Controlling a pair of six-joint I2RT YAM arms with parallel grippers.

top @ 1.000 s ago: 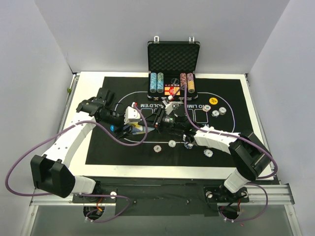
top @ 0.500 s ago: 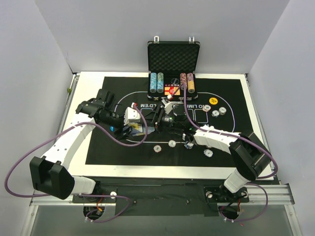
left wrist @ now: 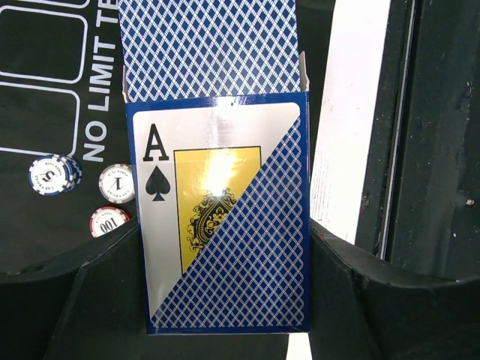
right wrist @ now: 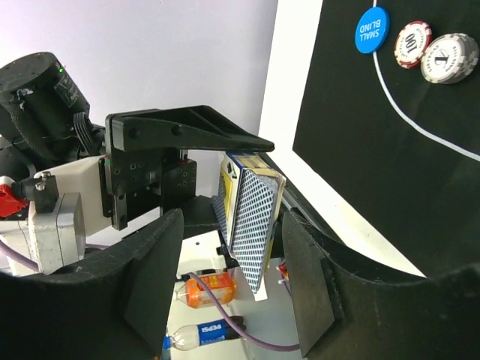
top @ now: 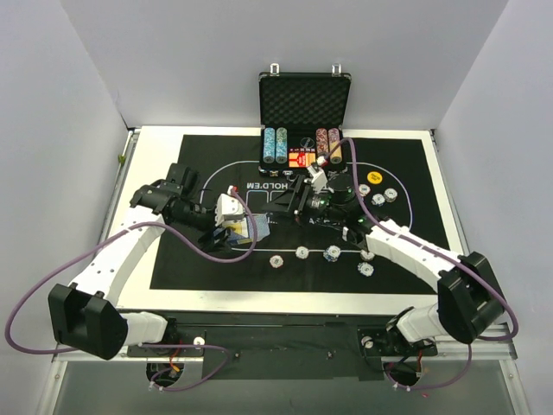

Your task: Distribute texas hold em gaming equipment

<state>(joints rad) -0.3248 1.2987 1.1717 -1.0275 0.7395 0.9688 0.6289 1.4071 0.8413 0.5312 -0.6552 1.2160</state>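
The left gripper [top: 247, 226], jaws clamped on the card box [left wrist: 225, 225], faces the right gripper [right wrist: 229, 225], whose jaws are spread; poker chips [left wrist: 116, 184] lie on the mat [top: 173, 259] beneath.

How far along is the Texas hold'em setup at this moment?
Done: loose chips, the yellow disc and blue small-blind disc lie out on the mat. In hand: the left hand clamps the card box, blue-backed cards poking from its top; the right hand stands open facing it, empty. Left: no card visibly dealt, and chip stacks still fill the case.
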